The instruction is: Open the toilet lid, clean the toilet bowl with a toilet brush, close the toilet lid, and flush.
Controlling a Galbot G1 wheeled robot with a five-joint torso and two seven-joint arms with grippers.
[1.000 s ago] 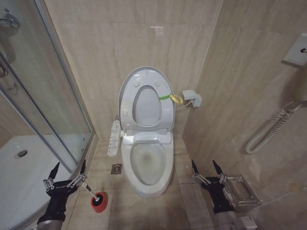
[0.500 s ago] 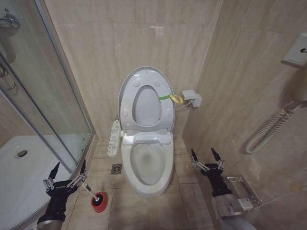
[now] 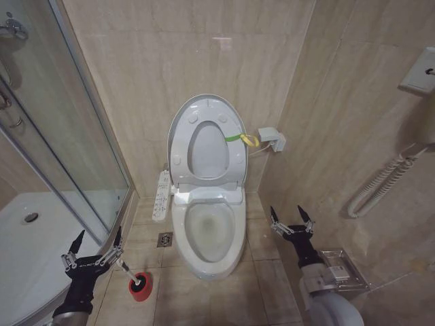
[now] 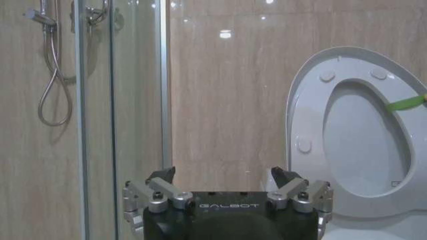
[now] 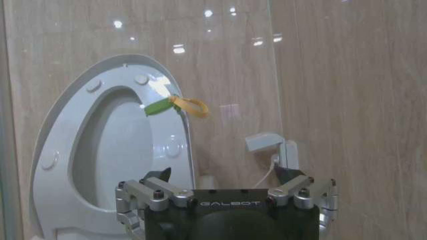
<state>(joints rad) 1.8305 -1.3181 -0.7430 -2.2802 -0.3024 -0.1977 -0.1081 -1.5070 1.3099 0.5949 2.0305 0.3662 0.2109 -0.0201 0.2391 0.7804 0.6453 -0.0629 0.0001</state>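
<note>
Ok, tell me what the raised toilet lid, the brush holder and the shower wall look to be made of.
Toilet lid: probably glossy white plastic, going by its thin moulded shell with round bumpers. Brush holder: a red cup with a matte look, likely plastic. Shower wall: clear glass in a metal frame; the tray shows through it.

The toilet brush (image 3: 129, 272) stands left of the toilet bowl (image 3: 209, 238).

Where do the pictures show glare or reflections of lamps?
Head view: a faint bright patch on the wall tile above the raised toilet lid. Left wrist view: small lamp spots on the wall, and the shower glass reflects light. Right wrist view: several bright spots on the glossy wall.
</note>
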